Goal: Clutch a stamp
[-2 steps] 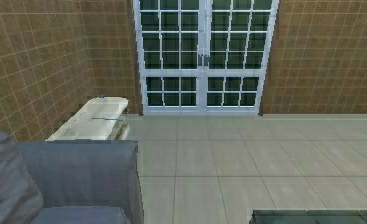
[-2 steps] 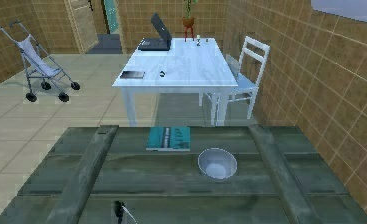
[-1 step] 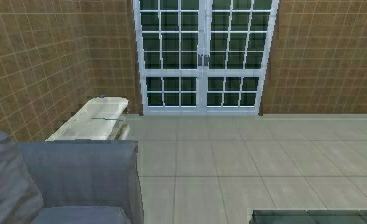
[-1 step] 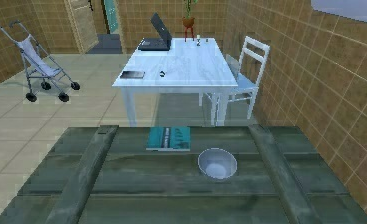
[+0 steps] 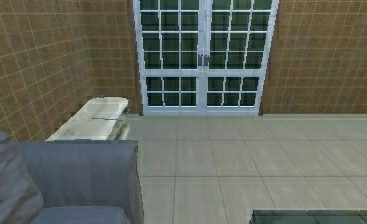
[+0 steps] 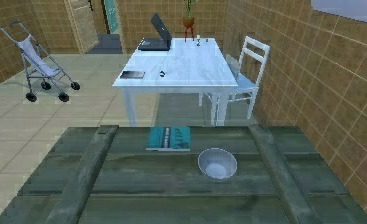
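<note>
Grasping lies wholly ahead, I judge: blobs on the white table, upper middle, are too small to name, and I cannot tell the gripper's state.

Stroller, white table (laptop on it), 1 bowl

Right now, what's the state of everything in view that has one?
Glass door: shut.
Laptop: lid up, on the white table.
Book: closed, flat on the green table.
Bowl: upright, empty, on the green table.
Chair: upright, at the white table.
Stroller: unfolded, on its wheels.
</note>
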### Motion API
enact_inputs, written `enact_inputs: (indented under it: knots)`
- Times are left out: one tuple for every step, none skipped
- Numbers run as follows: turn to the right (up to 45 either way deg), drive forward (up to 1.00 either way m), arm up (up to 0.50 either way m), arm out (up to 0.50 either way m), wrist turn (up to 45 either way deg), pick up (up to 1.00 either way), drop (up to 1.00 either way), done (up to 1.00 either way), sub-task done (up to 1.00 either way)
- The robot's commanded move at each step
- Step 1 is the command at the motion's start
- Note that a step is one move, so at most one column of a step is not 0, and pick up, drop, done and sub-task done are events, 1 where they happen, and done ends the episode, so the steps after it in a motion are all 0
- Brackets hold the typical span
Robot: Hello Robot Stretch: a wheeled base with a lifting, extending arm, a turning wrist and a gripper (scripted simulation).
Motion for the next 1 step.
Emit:
enact_inputs:
  knots:
    - [0.0, 0.0, 0.0, 0.0, 0.0, 1.0, 0.0, 0.0, 0.0]
